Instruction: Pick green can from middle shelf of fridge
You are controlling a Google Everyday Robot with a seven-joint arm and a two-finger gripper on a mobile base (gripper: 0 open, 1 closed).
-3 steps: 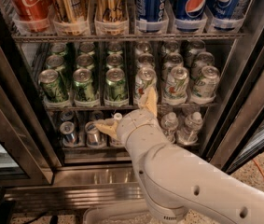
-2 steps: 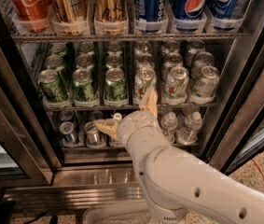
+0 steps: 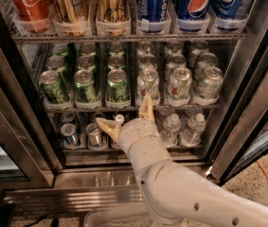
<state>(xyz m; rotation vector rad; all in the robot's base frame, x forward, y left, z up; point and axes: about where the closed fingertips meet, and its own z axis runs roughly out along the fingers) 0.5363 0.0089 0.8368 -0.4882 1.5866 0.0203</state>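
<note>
Tool (image 3: 124, 112): spread wide and empty. One finger (image 3: 146, 109) points up and the other points left. It sits at the front edge of the middle shelf (image 3: 190, 106), slightly below it, in front of the lower rack's small bottles (image 3: 171, 126).

Green can (image 3: 118, 84): nearest of three front-row green cans, standing upright in its lane tray in the left half of the middle shelf. Not touched.

Key relation: the can lies above the tool, slightly left and further into the fridge (image 3: 10, 126). Its long axis is vertical.

Judgement: the tool must rise above the shelf lip and then reach inward, with the fingers either side of the can's wall.

Risk: the upward finger is just beside the first whitish can (image 3: 147, 84), right-hand neighbour of the green can. A straight lift could take or knock the wrong can. Lane spacing looks tight.
</note>
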